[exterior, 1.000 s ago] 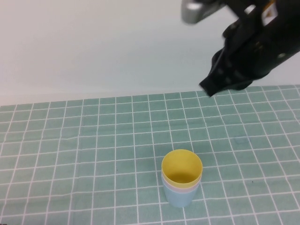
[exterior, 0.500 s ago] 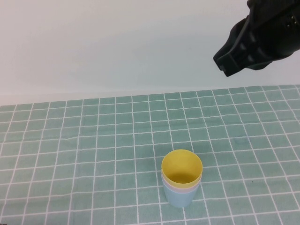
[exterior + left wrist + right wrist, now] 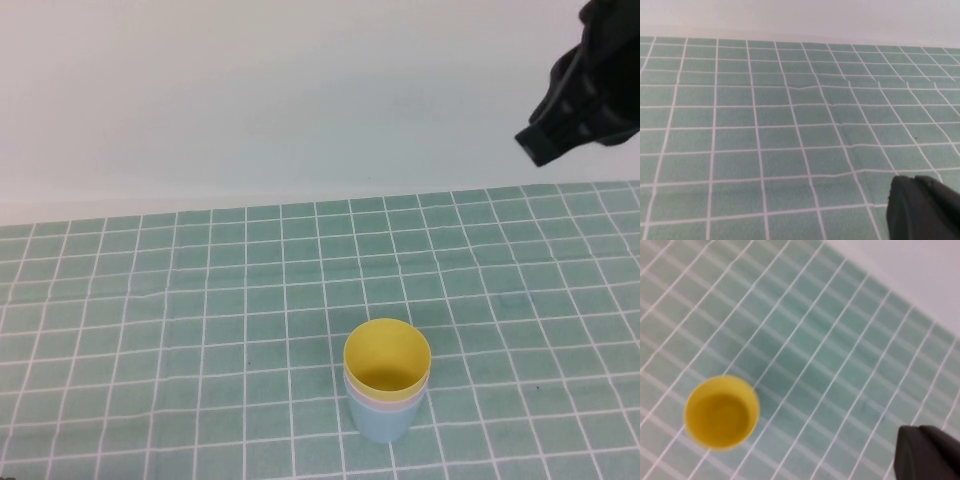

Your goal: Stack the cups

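Cups: I see all three cups sitting one inside the other, in one stack, on the near part of the surface, a bit to the right of the middle.
Yellow cup: It is the top one. I can look right down into its round open mouth. From the right wrist camera I see it too, standing upright.
Pink cup: I only see a thin pale band of it, just under the yellow rim.
Blue cup: It is the outside one at the bottom, and it stands on the surface.
Surface: It is covered with a green cloth with white lines that make little squares. A plain white wall stands behind it.
Right hand: I see it up high at the far right, in front of the wall, well apart from the stack. Its black fingers are pressed together and they hold nothing. The right wrist camera shows the dark tip in one corner, away from the yellow cup.
Left hand: I only see it from its own wrist camera, as a dark tip over the bare green cloth. It is clenched and has nothing in it.
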Motion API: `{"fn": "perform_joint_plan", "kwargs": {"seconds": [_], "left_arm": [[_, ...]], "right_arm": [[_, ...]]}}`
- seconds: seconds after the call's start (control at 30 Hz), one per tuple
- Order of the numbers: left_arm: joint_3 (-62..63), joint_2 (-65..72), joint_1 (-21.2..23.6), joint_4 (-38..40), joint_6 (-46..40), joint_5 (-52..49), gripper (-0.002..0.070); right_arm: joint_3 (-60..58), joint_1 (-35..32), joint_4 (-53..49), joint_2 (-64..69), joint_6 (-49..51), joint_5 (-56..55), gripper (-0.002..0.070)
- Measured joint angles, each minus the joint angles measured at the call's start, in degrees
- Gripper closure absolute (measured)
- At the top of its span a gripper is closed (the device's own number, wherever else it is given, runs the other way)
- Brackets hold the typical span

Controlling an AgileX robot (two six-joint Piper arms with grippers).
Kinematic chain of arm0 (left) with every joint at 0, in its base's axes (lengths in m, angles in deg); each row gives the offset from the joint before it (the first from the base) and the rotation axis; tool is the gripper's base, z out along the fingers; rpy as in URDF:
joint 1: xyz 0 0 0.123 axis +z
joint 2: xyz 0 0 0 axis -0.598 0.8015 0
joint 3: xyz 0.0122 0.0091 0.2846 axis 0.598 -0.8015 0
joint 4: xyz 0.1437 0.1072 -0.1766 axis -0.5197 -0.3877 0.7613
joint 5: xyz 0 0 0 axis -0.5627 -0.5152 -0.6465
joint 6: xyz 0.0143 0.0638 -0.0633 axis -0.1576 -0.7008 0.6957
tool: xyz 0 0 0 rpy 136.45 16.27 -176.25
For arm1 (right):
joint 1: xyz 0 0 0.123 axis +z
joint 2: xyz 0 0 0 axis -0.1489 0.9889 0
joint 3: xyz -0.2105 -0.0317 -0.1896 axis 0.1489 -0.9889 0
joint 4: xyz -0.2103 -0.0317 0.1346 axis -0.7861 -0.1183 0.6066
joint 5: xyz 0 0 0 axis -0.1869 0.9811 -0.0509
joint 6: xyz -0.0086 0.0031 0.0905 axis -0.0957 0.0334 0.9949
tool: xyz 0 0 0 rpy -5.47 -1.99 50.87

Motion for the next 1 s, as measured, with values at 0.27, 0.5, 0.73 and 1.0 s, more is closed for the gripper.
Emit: {"fn": "perform_joint_plan", "kwargs": {"seconds": [0.27, 0.5, 0.73, 1.0], "left_arm": [[0.0, 0.0, 0.0, 0.2, 0.0, 0.0, 0.0676], [0.0, 0.0, 0.0, 0.2, 0.0, 0.0, 0.0676], [0.0, 0.0, 0.0, 0.4, 0.0, 0.0, 0.0676], [0.0, 0.0, 0.0, 0.4, 0.0, 0.0, 0.0676]], "right_arm": [[-11.3, 0.0, -2.0, -6.7, 0.0, -19.8, 0.0678], [-28.7, 0.0, -2.2, -18.7, 0.0, -34.3, 0.0678], [-41.9, -5.7, 3.4, -33.7, 0.1, -38.3, 0.0678], [-56.1, -21.2, 12.9, -48.3, 0.1, -40.0, 0.0678]]}}
